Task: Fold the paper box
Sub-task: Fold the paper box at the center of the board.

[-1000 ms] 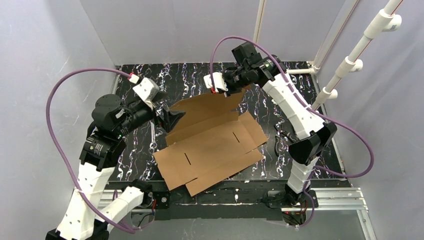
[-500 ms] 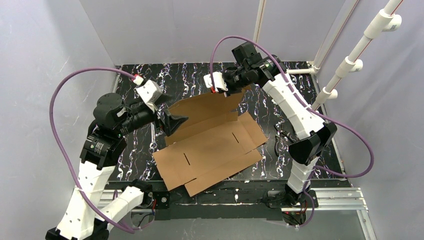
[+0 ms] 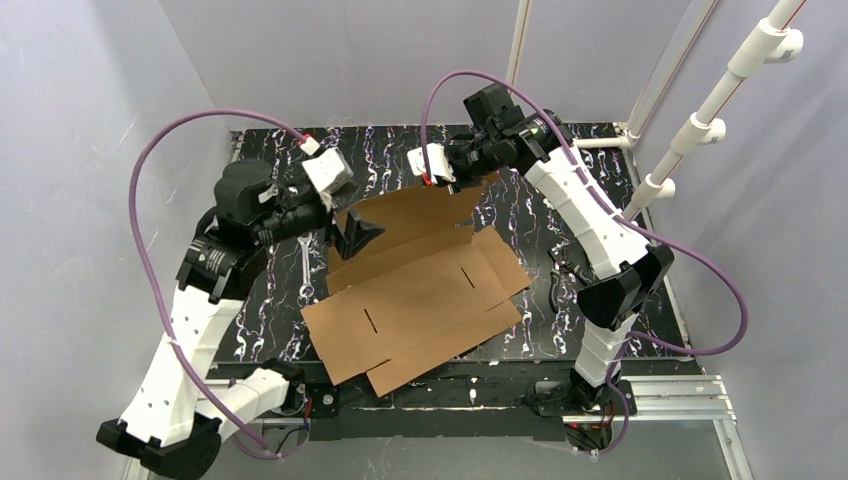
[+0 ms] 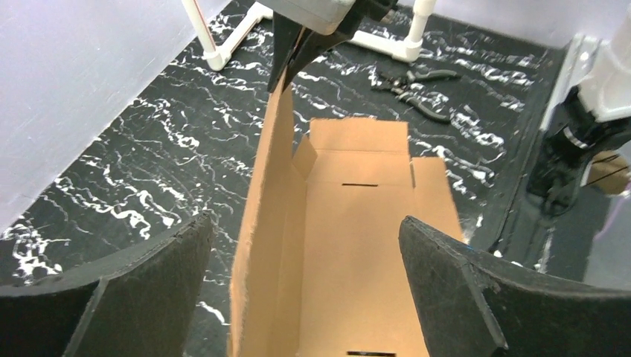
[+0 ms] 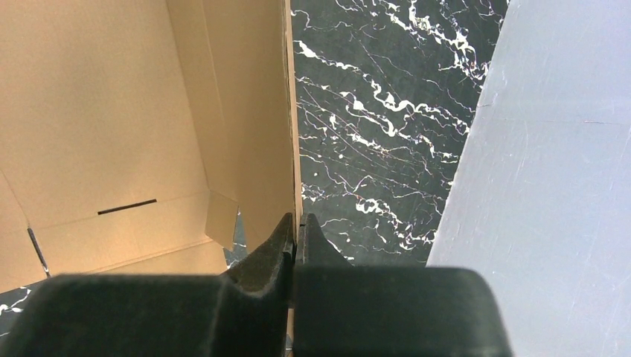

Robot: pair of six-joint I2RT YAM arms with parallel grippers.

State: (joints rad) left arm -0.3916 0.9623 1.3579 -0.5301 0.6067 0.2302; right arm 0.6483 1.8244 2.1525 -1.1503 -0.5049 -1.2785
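Observation:
The paper box [image 3: 420, 290] is a brown cardboard sheet lying mostly flat on the black marbled table, with its back panel lifted upright. My right gripper [image 3: 468, 172] is shut on the top edge of that panel at its far right end; the right wrist view shows its tips [image 5: 298, 219] pinching the thin cardboard edge [image 5: 292, 111]. My left gripper [image 3: 358, 235] hovers open at the panel's left end. From the left wrist, the upright panel [image 4: 271, 193] runs between the wide-apart fingers [image 4: 149, 290], closer to the left one and touching neither.
A wrench [image 3: 303, 265] lies left of the sheet. Pliers [image 4: 409, 85] rest on the table at the right, near the right arm's base [image 3: 600, 300]. White pipe framing [image 3: 700, 120] stands at the back right. Grey walls close in the left and back.
My left arm moved slightly to the right, keeping its open gripper near the raised panel's left end. The sheet shifted slightly. The right gripper kept its grip in place.

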